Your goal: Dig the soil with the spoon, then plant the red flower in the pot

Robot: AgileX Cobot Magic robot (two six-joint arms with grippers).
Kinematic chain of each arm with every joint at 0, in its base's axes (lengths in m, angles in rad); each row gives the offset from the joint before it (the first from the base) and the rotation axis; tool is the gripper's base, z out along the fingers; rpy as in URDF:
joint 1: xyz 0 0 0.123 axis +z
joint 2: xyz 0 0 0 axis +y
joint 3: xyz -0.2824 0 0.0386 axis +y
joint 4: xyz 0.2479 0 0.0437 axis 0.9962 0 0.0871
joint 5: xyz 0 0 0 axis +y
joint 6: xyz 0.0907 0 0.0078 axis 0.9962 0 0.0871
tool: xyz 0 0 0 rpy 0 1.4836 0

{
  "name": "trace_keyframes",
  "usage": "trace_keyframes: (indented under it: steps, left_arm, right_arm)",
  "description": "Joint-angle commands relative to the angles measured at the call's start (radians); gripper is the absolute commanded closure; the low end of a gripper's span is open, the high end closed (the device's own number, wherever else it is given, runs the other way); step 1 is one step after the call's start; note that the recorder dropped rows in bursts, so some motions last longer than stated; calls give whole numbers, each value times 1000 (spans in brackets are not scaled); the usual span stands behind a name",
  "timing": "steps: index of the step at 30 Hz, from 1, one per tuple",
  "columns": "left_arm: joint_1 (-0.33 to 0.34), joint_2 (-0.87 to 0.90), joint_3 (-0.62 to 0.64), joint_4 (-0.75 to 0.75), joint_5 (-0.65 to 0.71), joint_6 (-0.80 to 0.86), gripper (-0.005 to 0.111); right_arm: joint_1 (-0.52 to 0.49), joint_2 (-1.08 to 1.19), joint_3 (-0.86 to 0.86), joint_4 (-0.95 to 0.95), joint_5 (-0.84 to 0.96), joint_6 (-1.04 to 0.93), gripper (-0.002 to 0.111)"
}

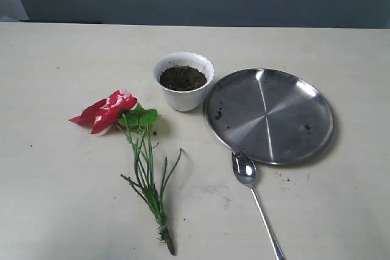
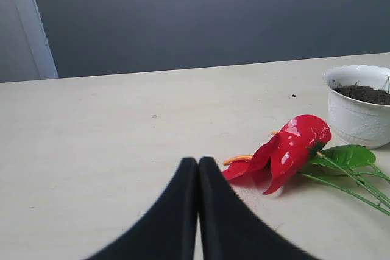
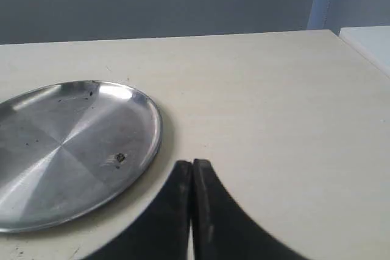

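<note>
Soil (image 1: 183, 78) is sitting level and undug in the pot (image 1: 183, 81), which is standing just beside the steel plate (image 1: 270, 115); the spoon (image 1: 253, 192) is lying on the table (image 1: 55, 175) with its bowl just at the plate's near rim and its handle pointing away from the pot; you are starting from nothing held. Your right gripper (image 3: 192, 164) is showing its fingers pressed together and empty, near the plate; your left gripper (image 2: 197, 161) is likewise closed and empty, beside the red flower (image 1: 105, 111). Open the right fingers first; take the thin handle mid-length, squarely; a flat metal handle will probably be slipping otherwise.
</note>
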Motion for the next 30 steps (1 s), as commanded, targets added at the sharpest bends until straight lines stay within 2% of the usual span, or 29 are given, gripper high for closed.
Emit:
trace_keyframes:
  steps: [1, 6, 9, 11, 13, 19, 22, 24, 26, 30]
  left_arm:
    - [-3, -5, -2, 0, 0, -4, 106]
    - [-3, -5, -2, 0, 0, -4, 106]
    - [-3, -5, -2, 0, 0, -4, 106]
    - [-3, -5, -2, 0, 0, -4, 106]
    - [-3, -5, -2, 0, 0, -4, 106]
    - [-3, -5, -2, 0, 0, -4, 106]
    - [-3, -5, -2, 0, 0, -4, 106]
    - [-3, -5, -2, 0, 0, -4, 106]
    - [-3, -5, -2, 0, 0, -4, 106]
    - [-3, -5, -2, 0, 0, -4, 106]
  right_arm:
    - [3, -6, 5, 0, -61, -2, 108]
    - [3, -6, 5, 111, -435, -2, 108]
    - [3, -6, 5, 273, -547, 51, 108]
    - [3, -6, 5, 410, -550, 174, 108]
    - [3, -6, 5, 564, -481, 322, 108]
    - [3, -6, 5, 684, -271, 379, 108]
    - [19, -6, -6, 676, -268, 254, 108]
    - [40, -6, -71, 676, -233, 80, 108]
    - [59, 13, -179, 676, -171, -65, 108]
    - [66, 218, -459, 646, -11, -366, 109]
